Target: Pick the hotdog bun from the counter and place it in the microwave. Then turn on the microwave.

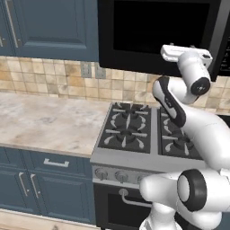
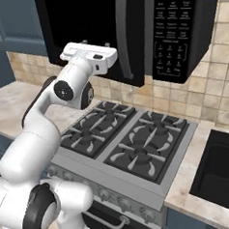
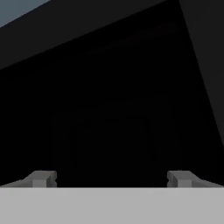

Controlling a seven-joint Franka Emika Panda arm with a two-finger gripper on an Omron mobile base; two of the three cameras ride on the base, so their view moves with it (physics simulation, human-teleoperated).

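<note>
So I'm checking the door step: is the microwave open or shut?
Shut. The microwave shows its dark window with the door closed and the handle beside the keypad, and the open gripper faces the black window.

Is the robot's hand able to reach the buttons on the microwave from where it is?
Probably yes. The open gripper is up at the microwave, whose keypad sits just to the right, past the door edge, with nothing blocking it.

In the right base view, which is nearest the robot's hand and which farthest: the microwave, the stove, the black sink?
From the gripper, jaws open:
1. Microwave, just ahead of the hand, at its closed door.
2. Stove, below the hand.
3. Sink, far off to the lower right.
</note>
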